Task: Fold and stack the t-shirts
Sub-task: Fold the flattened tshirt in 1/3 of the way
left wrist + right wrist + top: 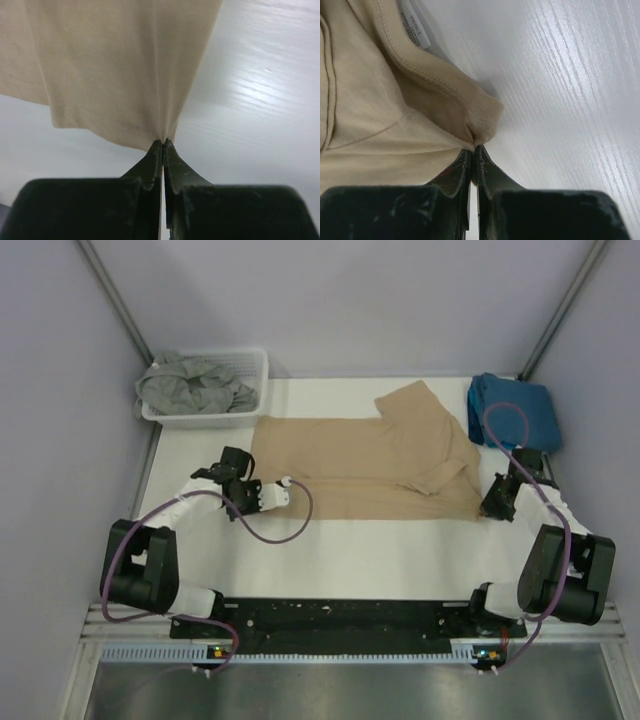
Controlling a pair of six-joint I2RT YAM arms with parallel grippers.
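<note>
Near side, white table (400, 560): left claw (163, 143) pressed together, pinching the near-left hem corner of the tan t-shirt (360, 465). Right claw (475, 146) also pressed together, pinching a fold of the same shirt beside its collar, near right. Shirt lies spread mid-table. Far right: teal t-shirt (515, 410), folded. Far left: grey-green t-shirt (195, 385), crumpled in a white basket (255, 358).

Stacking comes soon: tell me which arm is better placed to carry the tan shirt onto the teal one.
Right, probably. The right pincer grips the tan shirt at its collar end, close to the teal shirt; the left pincer holds the hem, on the far side.
</note>
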